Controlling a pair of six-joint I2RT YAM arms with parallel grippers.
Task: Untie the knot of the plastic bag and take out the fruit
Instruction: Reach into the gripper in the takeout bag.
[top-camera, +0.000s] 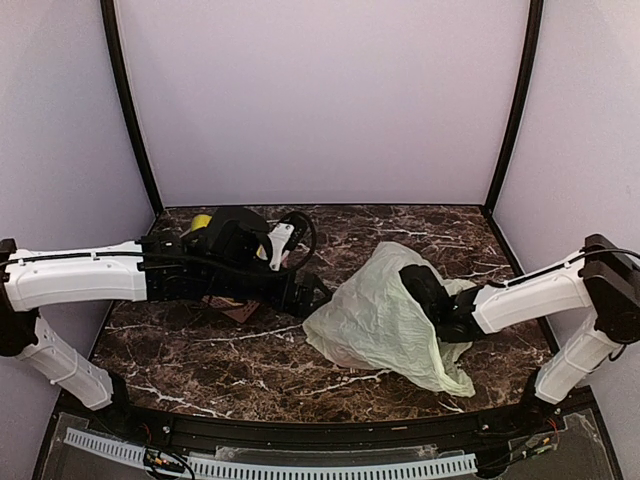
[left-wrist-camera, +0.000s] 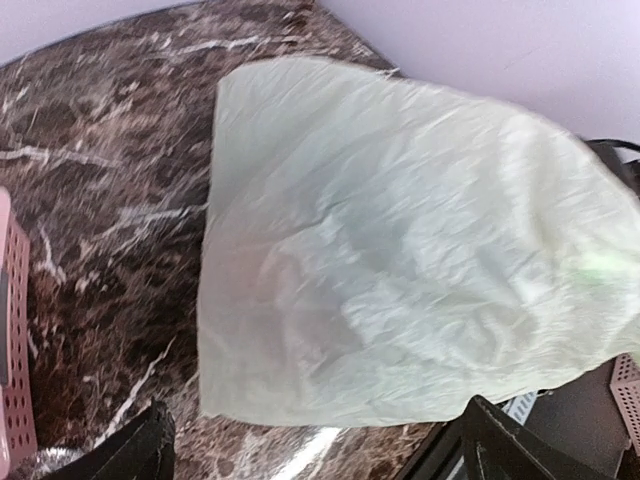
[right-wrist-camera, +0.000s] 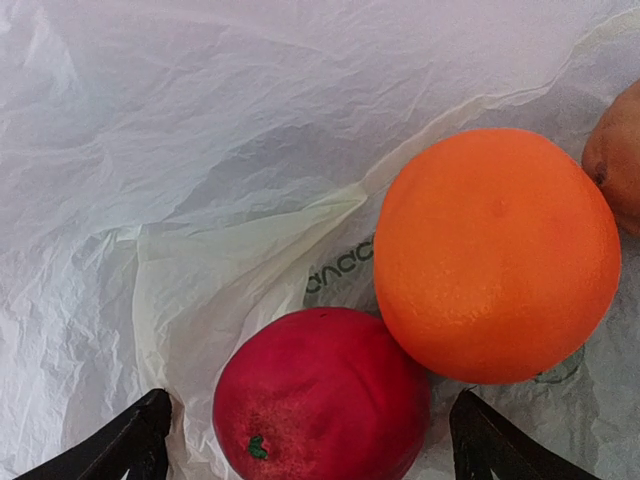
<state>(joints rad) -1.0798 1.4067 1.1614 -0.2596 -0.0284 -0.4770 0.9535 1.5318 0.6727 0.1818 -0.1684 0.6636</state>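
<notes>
1. The bag (top-camera: 380, 320) is a pale green crumpled heap on the table (top-camera: 200, 350), right of the middle, between the two arms.
2. The left gripper (left-wrist-camera: 320, 455) sits just at the bag's left edge in the top view. Its own cam shows both fingers (left-wrist-camera: 140, 450) spread wide with nothing between them, and the bag fills most of that shot.
3. The right gripper (right-wrist-camera: 312, 452) comes in from the right and is poked into the bag, with plastic all around in its cam. Its fingers (right-wrist-camera: 130, 445) are wide apart too.
4. The fruit is in there on the plastic. A big orange (right-wrist-camera: 495, 255) touches a red fruit (right-wrist-camera: 320, 395) below and left of it. A brown fruit (right-wrist-camera: 620, 160) peeks in at the right edge, just beside the orange.
5. The red fruit sits right between the right fingers, but I can't tell if either one touches it.
6. From the left cam the bag is only see-through enough for vague shapes, so no fruit is clear from outside.
7. A pink basket (left-wrist-camera: 15, 350) is at the left edge of the left cam, and a yellow thing (top-camera: 200, 222) sits behind the left arm, mostly hidden.
</notes>
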